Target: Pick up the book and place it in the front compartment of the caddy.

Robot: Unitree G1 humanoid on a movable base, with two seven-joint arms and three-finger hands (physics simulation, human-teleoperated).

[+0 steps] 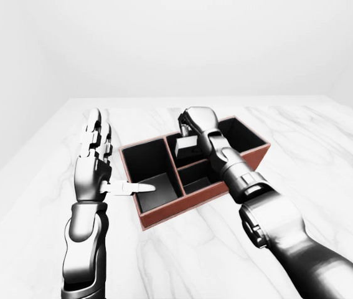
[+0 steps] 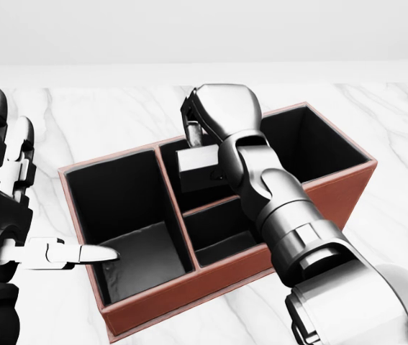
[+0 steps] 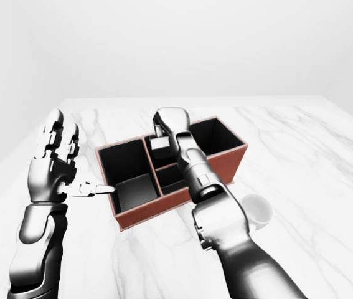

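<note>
Right hand [image 2: 202,128] gripping book [image 2: 198,169] over caddy [image 2: 347,187], left hand [image 2: 6,208] open beside

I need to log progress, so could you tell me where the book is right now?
In the head view the book hangs at centre, pinched under the right hand, over the caddy's upper middle compartment.
</note>
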